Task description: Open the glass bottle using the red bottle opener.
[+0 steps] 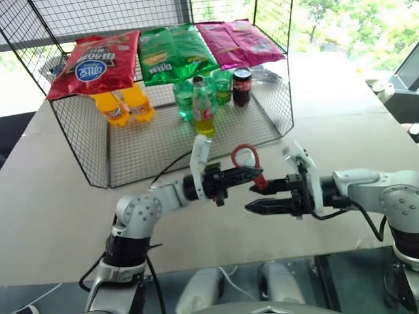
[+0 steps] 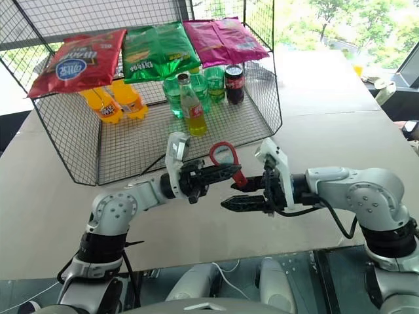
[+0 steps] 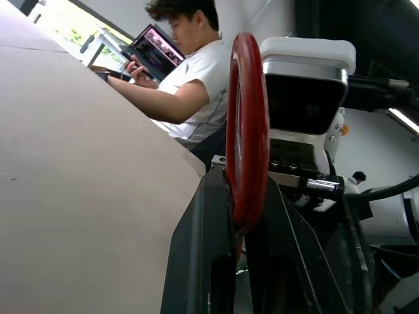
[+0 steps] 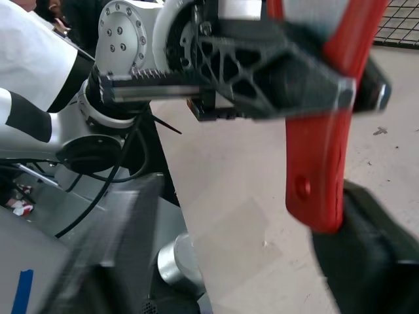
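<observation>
My left end effector (image 1: 252, 173) grasps the red bottle opener (image 1: 245, 159), loop up, at frame centre. My right end effector (image 1: 256, 197), half-closed, brackets the handle's lower end. The glass bottle (image 1: 202, 108) stands in the cage, beyond the opener and to its left, upright.

Bright daylight, blurred wrist foreground

Ahead of me on the tan tabletop (image 1: 340, 131) stands a black wire cage (image 1: 131, 150). Three snack bags lie across its top: a red bag (image 1: 98, 62), a green bag (image 1: 173, 52) and a pink bag (image 1: 239, 42). Under them on the mesh floor I see two squat orange bottles (image 1: 124, 106), some green plastic bottles (image 1: 219, 88) and a dark cola can (image 1: 242, 86). At the tabletop's far edge a person in a white shirt (image 3: 196, 85) holds a tablet (image 3: 157, 52).
</observation>
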`<move>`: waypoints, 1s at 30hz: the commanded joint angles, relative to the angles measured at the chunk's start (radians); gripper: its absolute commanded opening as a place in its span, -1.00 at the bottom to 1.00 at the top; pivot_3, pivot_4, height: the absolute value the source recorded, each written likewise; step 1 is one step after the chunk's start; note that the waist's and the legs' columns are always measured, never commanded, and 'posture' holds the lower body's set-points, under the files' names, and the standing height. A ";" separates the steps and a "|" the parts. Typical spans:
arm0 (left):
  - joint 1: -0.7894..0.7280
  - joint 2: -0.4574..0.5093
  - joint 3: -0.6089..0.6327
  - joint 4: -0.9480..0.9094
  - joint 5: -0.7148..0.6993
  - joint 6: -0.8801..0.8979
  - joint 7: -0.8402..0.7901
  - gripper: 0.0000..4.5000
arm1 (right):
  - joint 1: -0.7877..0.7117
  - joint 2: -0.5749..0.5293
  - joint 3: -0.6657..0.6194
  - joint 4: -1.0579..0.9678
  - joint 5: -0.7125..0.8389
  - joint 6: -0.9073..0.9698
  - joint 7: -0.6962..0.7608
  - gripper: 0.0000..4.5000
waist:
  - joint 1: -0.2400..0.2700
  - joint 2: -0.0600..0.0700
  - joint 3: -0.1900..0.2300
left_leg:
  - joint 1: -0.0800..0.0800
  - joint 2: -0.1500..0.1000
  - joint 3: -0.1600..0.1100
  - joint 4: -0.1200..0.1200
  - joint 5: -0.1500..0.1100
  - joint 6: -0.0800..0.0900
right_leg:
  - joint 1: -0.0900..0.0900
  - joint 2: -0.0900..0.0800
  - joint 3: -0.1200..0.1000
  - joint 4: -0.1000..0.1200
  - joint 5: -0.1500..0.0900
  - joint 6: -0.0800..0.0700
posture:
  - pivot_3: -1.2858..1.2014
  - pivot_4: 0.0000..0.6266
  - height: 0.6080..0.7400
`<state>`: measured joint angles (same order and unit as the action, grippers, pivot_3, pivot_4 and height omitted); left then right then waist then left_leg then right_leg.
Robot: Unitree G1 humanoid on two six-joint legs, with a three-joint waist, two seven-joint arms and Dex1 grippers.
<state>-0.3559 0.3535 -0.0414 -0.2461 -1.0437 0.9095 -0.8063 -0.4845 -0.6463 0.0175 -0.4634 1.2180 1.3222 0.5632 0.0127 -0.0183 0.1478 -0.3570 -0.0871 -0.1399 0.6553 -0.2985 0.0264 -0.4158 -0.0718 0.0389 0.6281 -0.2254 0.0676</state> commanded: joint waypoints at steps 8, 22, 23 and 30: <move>0.043 0.010 -0.038 -0.051 0.035 -0.010 -0.044 -1.00 | -0.058 0.017 -0.042 0.047 0.214 0.065 -0.130 -0.98 | -0.001 0.000 0.000 | -0.006 0.000 -0.001 0.003 0.000 0.000 | -0.004 0.000 -0.001 0.000 0.001 -0.001 | 0.03 -0.52 1.00; 0.060 0.030 -0.084 -0.060 0.119 -0.073 -0.075 -0.53 | -0.052 0.025 -0.001 0.117 0.540 -0.023 -0.322 -1.00 | -0.001 0.000 0.000 | -0.007 0.000 -0.001 0.009 0.000 0.000 | -0.004 0.000 -0.001 0.000 0.004 0.000 | 0.03 -0.52 1.00; 0.060 0.029 -0.086 -0.058 0.127 -0.081 -0.078 -0.31 | -0.051 0.021 0.003 0.117 0.552 -0.031 -0.334 -1.00 | 0.000 0.000 0.000 | -0.008 0.000 -0.001 0.009 0.000 0.000 | -0.004 0.000 -0.001 0.000 0.004 0.000 | 0.03 -0.52 1.00; 0.083 0.040 -0.064 -0.052 0.156 -0.099 -0.064 0.48 | 0.014 -0.013 -0.045 0.102 0.542 -0.094 -0.358 -1.00 | 0.000 0.000 0.000 | -0.008 0.000 0.000 0.010 0.000 0.001 | -0.004 0.001 -0.001 0.000 0.004 0.000 | 0.03 -0.52 1.00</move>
<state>-0.3042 0.3707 -0.0817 -0.2795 -0.9120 0.7989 -0.8600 -0.4666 -0.6521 0.0427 -0.3246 1.7062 1.3083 0.1960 0.0127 -0.0181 0.1478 -0.3654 -0.0870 -0.1404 0.6653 -0.2990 0.0275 -0.4193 -0.0713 0.0381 0.6284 -0.2211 0.0681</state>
